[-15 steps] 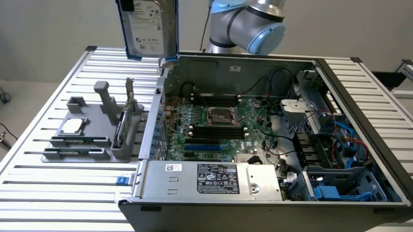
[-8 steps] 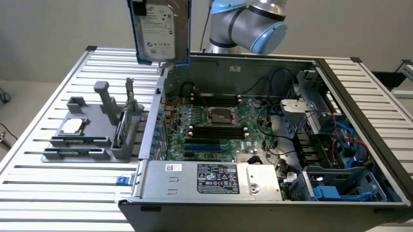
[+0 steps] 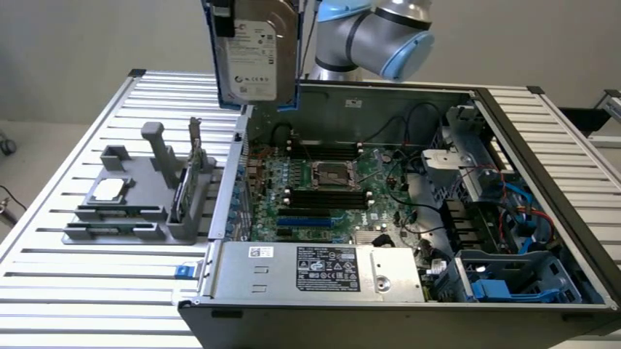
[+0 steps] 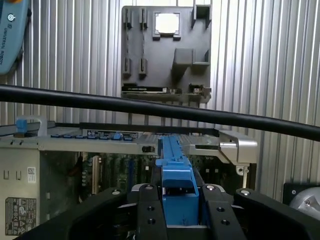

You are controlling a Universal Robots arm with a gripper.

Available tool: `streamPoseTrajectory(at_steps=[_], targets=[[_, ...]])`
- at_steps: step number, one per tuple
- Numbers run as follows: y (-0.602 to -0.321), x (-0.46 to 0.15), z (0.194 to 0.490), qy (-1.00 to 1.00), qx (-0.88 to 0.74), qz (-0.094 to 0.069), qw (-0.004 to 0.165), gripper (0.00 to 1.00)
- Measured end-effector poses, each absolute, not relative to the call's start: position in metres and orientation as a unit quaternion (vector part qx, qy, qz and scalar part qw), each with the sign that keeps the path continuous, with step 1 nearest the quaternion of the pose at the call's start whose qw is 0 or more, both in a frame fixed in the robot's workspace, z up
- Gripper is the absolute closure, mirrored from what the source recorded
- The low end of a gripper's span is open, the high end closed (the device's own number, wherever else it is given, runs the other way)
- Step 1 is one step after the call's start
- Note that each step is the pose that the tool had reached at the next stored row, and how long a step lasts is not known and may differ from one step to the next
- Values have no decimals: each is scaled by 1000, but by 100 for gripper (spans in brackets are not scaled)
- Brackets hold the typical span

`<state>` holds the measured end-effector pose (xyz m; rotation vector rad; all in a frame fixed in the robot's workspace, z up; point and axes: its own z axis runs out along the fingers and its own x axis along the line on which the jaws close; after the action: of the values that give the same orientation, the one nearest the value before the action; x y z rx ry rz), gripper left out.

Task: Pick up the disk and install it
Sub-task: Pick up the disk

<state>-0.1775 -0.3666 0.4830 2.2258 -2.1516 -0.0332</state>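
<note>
Disk (image 3: 254, 62) hung upright above the open computer case's (image 3: 388, 98) wall on the exterior view's left, well off the table (image 3: 97, 298). Gripper (image 4: 176, 202) was clamped on its blue carrier edge. Grey fixture tray (image 3: 145, 171) sat beside the case.

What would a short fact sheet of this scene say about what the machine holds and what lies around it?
Held item: the disk, framed in blue, hanging on edge
Grip: gripper shut on the disk's blue edge
Disk place: in the air over the open computer case, not installed
Beside case: grey holder with a small silver chip, at the exterior view's left
Surface: slatted metal table
</note>
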Motion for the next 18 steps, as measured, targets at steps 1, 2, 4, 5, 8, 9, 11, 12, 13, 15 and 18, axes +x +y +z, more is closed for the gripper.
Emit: streamPoseTrajectory(at_steps=[1, 2, 4, 5, 8, 9, 11, 12, 13, 15, 18], targets=[[-367, -173, 483, -695, 719, -11, 23, 67], [-367, -168, 483, -695, 719, -11, 24, 67], [-367, -159, 484, -695, 719, -11, 24, 67], [-367, -155, 484, -695, 719, -11, 24, 67], [-368, -145, 486, -694, 720, -11, 24, 67], [-368, -141, 486, -693, 720, -11, 24, 67], [-368, -134, 487, -693, 721, -11, 25, 67], [-368, -130, 487, -692, 721, -11, 25, 67], [-369, -127, 488, -692, 721, -10, 25, 67], [-369, -120, 489, -692, 721, -10, 25, 67], [-371, -111, 491, -692, 722, -10, 25, 67]])
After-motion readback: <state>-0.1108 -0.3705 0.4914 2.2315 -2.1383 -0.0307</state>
